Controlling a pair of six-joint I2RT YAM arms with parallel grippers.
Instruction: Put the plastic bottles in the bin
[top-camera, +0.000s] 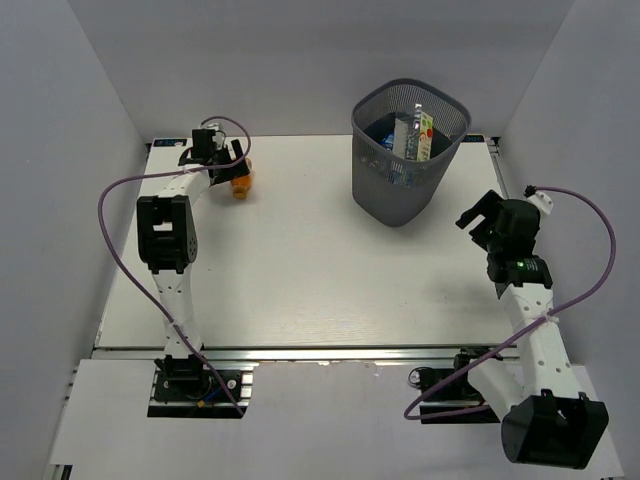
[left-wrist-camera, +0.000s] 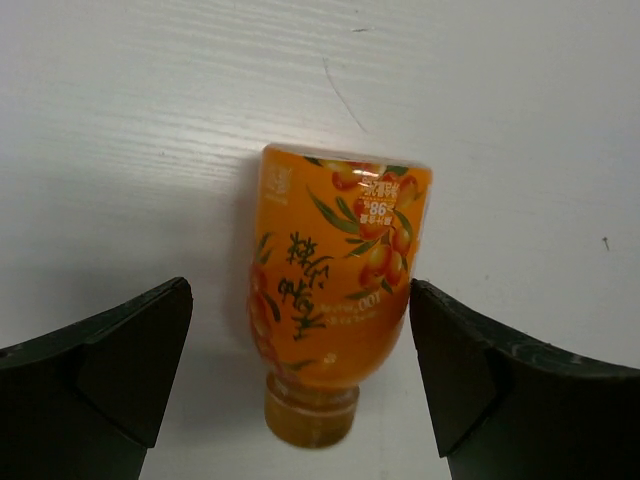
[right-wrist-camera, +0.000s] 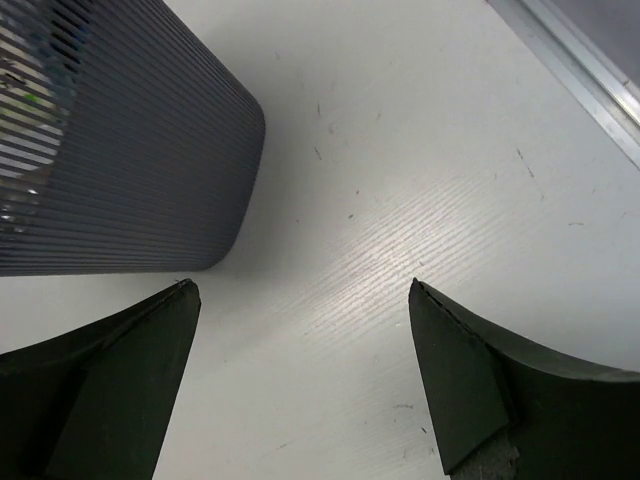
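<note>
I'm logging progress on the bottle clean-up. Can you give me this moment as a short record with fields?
orange bottle: lying on the table, far left corner
left gripper: open, straddling the orange bottle, not closed on it
right gripper: open, empty, over bare table just right of the bin
bin: upright at the far side, labelled bottles inside
left to do: one bottle in view outside the bin, the orange one
</note>
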